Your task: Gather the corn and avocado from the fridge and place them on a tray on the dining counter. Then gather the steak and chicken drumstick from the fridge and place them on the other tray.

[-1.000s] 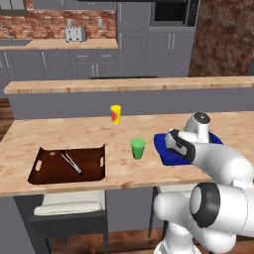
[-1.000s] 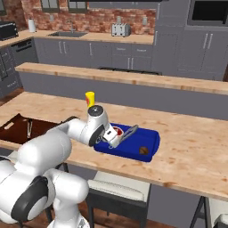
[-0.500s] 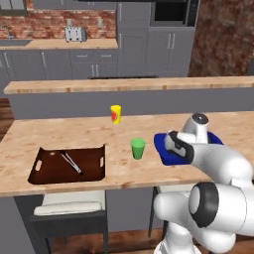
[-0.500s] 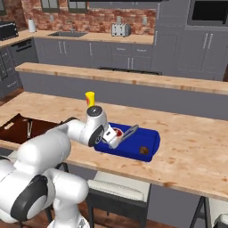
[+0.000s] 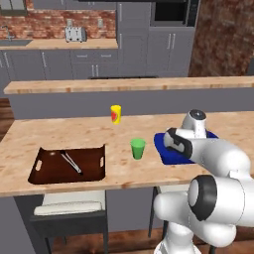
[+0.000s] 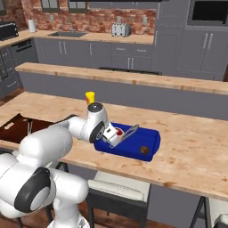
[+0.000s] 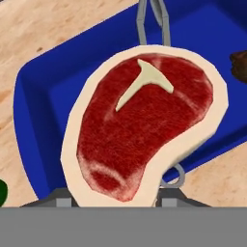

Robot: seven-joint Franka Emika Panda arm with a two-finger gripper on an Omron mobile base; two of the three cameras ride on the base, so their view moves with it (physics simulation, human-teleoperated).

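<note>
Wooden bench (image 5: 74, 136) spans mid-frame. Brown tray (image 5: 68, 164) sits lower left, green cup (image 5: 138, 148) center, yellow cup (image 5: 115, 114) just above center, blue tray (image 6: 133, 142) at right behind the arm.

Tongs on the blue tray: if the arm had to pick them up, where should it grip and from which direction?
The tongs lie flat on the blue tray, their two thin arms running side by side. Probably best to come straight down from above and close across both arms near mid-length, jaws crosswise to them. The steak at the gripper covers their near part, so reach for the exposed far stretch.
</note>
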